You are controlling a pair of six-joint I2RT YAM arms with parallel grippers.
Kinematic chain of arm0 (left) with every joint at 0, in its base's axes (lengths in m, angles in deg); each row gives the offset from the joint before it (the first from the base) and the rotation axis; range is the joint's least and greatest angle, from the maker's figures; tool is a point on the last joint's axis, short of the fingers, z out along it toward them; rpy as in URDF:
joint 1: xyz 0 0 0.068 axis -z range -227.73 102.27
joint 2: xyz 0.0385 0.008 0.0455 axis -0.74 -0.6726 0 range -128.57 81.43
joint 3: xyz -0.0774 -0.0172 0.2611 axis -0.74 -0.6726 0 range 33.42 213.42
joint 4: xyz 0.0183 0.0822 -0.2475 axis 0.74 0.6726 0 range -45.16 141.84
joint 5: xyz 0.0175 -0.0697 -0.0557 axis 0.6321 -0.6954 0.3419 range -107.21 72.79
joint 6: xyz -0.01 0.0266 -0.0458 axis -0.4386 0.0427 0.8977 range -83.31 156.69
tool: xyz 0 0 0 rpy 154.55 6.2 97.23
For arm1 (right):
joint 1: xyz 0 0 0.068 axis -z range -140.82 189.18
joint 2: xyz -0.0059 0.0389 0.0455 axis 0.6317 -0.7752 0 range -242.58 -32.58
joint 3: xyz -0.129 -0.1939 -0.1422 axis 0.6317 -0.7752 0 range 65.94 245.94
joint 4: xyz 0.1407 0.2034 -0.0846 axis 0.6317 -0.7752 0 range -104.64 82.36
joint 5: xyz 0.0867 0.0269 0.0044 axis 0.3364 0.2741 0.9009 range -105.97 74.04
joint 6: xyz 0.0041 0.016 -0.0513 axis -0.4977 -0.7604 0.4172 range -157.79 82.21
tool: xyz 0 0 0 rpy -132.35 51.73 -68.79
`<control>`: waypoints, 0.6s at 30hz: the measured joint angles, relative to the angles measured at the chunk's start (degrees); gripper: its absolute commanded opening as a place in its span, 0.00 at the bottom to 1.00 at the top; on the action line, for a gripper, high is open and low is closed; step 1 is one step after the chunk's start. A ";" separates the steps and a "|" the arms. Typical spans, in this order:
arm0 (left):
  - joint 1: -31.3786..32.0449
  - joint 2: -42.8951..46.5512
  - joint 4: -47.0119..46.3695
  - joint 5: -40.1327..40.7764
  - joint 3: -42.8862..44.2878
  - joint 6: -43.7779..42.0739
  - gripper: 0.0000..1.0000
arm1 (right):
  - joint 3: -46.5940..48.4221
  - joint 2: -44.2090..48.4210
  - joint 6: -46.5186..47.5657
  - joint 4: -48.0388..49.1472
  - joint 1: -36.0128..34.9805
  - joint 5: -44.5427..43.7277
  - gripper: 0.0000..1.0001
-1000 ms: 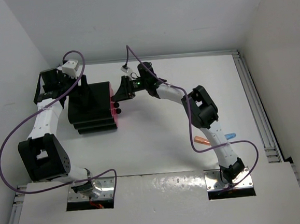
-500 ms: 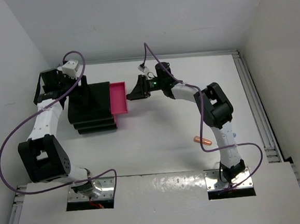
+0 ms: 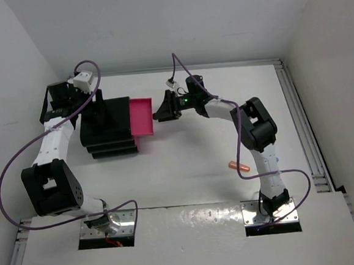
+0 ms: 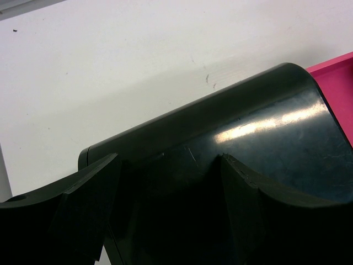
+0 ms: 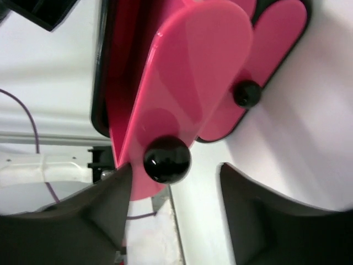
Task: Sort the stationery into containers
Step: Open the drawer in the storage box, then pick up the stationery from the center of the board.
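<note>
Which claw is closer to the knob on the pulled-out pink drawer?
Right. The right claw is right at the knob, jaws open. The left claw is over the black box, behind the drawer.

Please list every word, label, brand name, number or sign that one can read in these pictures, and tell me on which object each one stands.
There is no readable text in any view. The black drawer box, the open pink drawer, its round black knob and the orange highlighter all show plain surfaces with no print, label or number.
</note>
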 measured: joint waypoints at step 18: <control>-0.04 0.24 -0.55 -0.20 -0.44 0.15 0.78 | -15.54 26.75 57.02 -50.23 13.99 -16.48 0.58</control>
